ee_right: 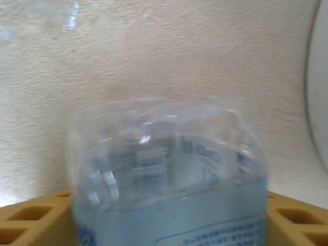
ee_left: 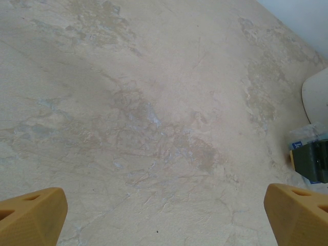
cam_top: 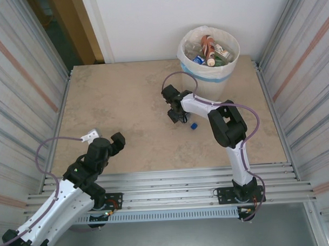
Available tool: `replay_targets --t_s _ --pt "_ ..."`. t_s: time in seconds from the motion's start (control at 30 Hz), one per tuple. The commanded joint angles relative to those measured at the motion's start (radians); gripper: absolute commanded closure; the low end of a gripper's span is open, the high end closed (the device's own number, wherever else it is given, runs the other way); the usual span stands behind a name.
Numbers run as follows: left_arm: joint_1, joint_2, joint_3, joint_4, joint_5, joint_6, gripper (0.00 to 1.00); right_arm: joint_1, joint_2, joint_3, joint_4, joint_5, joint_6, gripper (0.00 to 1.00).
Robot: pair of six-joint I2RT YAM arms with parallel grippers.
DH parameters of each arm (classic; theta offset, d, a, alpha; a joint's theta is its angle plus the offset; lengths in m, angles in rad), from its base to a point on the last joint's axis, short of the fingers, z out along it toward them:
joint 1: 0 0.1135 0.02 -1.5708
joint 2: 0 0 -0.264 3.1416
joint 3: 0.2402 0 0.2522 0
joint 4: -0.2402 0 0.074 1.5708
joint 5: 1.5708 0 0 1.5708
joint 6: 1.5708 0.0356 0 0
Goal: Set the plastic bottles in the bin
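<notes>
A clear plastic bottle [ee_right: 169, 174] with a pale blue label lies between the yellow fingers [ee_right: 31, 220] of my right gripper [ee_right: 169, 220], which press against both its sides. From above, that right gripper [cam_top: 178, 115] is low over the middle of the table, and the bottle's blue cap [cam_top: 194, 125] sticks out beside it. The white bin [cam_top: 183, 47] with its cream liner stands at the back right and holds several bottles [cam_top: 208, 48]. My left gripper [cam_top: 108, 142] hovers open near the front left, with nothing between its fingers [ee_left: 31, 215].
Striped curtain-like sheets close in both sides of the table [cam_top: 115, 97]. In the left wrist view the bin's pale wall [ee_left: 318, 92] and the labelled bottle [ee_left: 302, 141] show at the right edge. A purple cable loops off the right arm [cam_top: 229, 131].
</notes>
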Motion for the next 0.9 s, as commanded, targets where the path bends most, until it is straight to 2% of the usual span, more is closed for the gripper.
replay_targets --t_s 0.0,0.2,0.3,0.67,0.87 --pt "0.007 -0.017 0.004 -0.015 -0.008 -0.018 0.01 0.009 -0.026 -0.015 -0.058 -0.104 0.053 0.38" --pt "0.007 -0.038 0.001 -0.026 -0.017 -0.019 0.01 0.033 -0.124 -0.018 -0.113 -0.14 0.078 0.62" --pt "0.006 -0.04 0.005 -0.032 -0.022 -0.017 0.01 0.053 -0.21 -0.002 -0.145 -0.14 0.082 0.68" --pt "0.007 -0.038 0.007 -0.024 -0.03 -0.008 0.01 0.035 -0.498 0.161 -0.226 -0.092 0.124 0.71" --pt "0.007 -0.029 0.008 -0.019 -0.029 -0.007 0.01 -0.093 -0.55 0.326 -0.22 -0.118 0.156 0.71"
